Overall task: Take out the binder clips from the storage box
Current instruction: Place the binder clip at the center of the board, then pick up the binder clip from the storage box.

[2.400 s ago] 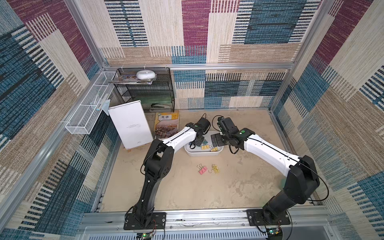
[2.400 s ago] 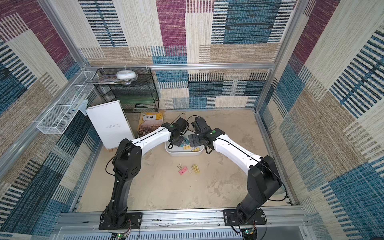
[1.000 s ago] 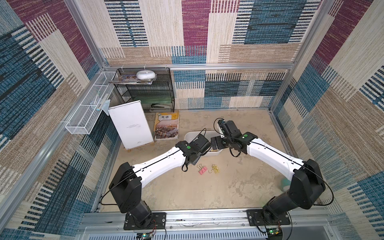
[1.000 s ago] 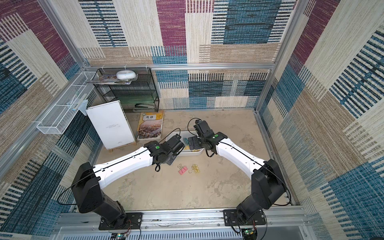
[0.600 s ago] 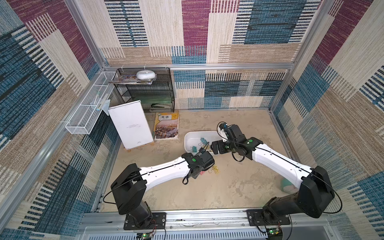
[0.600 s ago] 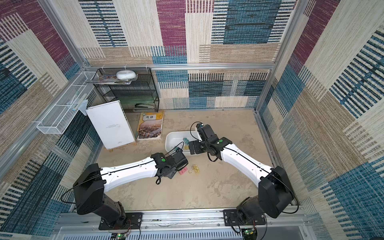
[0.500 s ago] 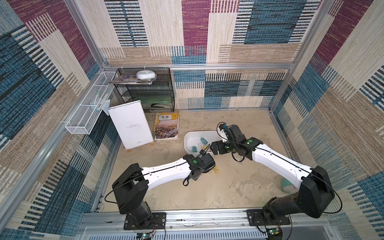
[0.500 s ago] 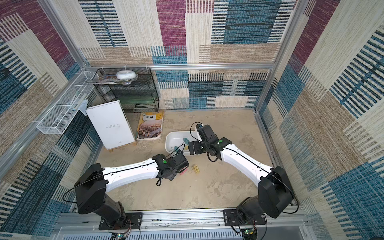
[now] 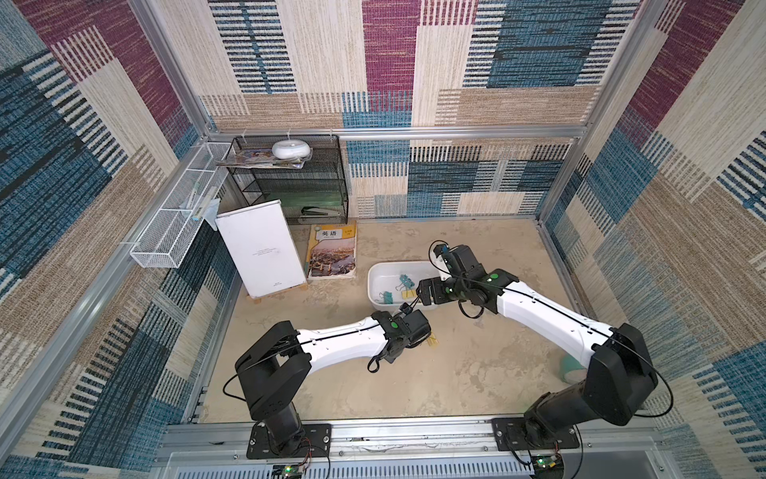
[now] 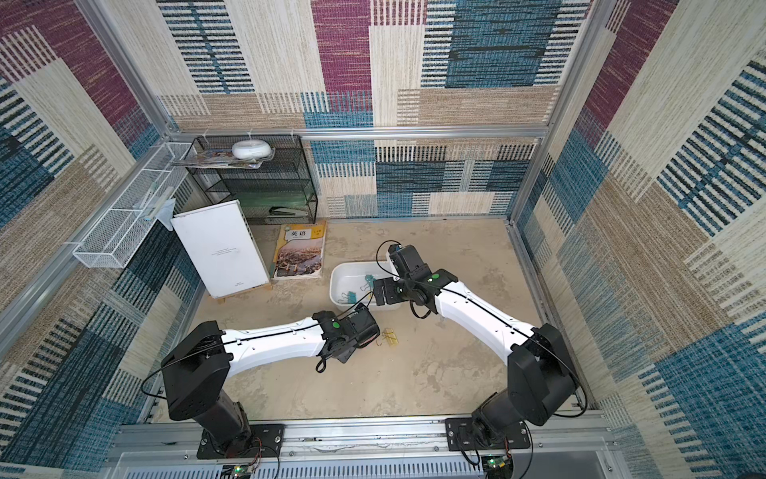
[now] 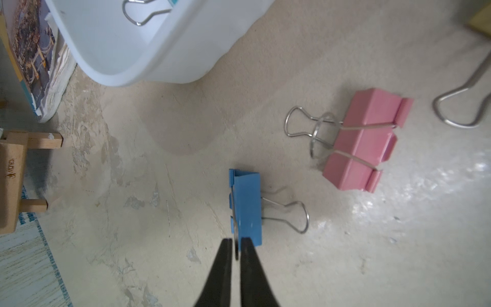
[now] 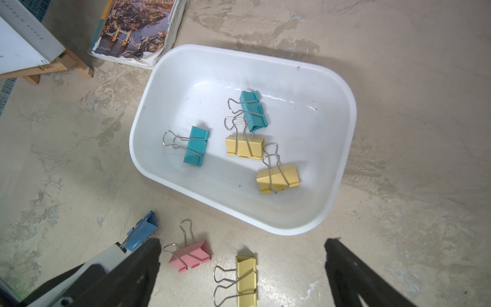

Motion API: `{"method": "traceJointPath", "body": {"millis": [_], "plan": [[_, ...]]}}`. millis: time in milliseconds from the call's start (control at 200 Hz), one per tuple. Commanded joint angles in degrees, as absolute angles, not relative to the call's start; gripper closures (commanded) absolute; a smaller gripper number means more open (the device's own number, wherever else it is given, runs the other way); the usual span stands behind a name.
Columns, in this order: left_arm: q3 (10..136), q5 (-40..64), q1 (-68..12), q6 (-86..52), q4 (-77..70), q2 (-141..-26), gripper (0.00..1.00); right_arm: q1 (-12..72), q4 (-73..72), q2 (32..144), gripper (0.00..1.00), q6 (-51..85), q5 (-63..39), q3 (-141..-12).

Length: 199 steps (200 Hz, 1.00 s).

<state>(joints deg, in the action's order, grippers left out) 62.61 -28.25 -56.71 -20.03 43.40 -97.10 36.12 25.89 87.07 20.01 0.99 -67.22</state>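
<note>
Four binder clips [image 12: 244,148] lie in the storage box [image 12: 348,111]; three are out on the worktop [image 12: 411,172].

The storage box sits open side up near the middle of the worktop, just beside a book [image 9: 333,254]. In both top views its long axis runs across the worktop. Inside are two teal clips [image 12: 197,146] and two yellow clips [image 12: 279,177]; the handles of one teal and one yellow cross. Outside, near the box's wall, lie one blue clip [image 11: 247,207], one pink clip [image 11: 362,143] and a third yellow clip [image 12: 246,281]. That yellow clip's long axis points at the box, with its handles on the pink clip's side. The left pincer [image 11: 236,243] is parted by a thin slit, in line with the blue clip's long axis. One wire handle sits in the slit; whether it is pinched I cannot tell. The right pincer [image 12: 241,243] is spread wide and holds nothing.
</note>
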Motion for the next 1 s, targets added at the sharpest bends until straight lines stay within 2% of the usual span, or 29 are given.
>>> {"method": "traceJointPath", "body": {"millis": [0, 120, 200, 250, 546, 871, 992], "plan": [[62.93, -29.21, -56.63, -20.03, 43.11, -96.35, 0.65, 36.16, 27.23, 88.94, 0.08, 19.95, 0.26, -68.95], [63.36, -29.79, -56.17, -20.43, 43.59, -94.44, 0.5, 36.17, 28.43, 91.97, 0.16, 19.81, 0.65, -71.4], [64.13, -29.66, -55.12, -20.8, 44.44, -92.85, 0.48, 36.12, 30.03, 94.4, 0.21, 19.69, 1.5, -73.37], [64.63, -29.22, -54.02, -20.91, 44.85, -91.7, 0.42, 36.03, 31.16, 95.93, 0.24, 19.6, 2.25, -74.69], [68.95, -23.69, -44.38, -20.04, 45.66, -86.64, 0.36, 35.79, 37.12, 103.88, 0.43, 19.35, 5.48, -82.36], [70.97, -14.68, -35.53, -19.6, 43.58, -84.53, 0.35, 35.28, 31.35, 107.75, 0.44, 14.7, -6.89, -87.27], [71.75, -12.87, -33.32, -19.34, 43.58, -84.53, 0.26, 33.6, 30.96, 111.14, 0.47, 15.01, -11.03, -89.31]]}}
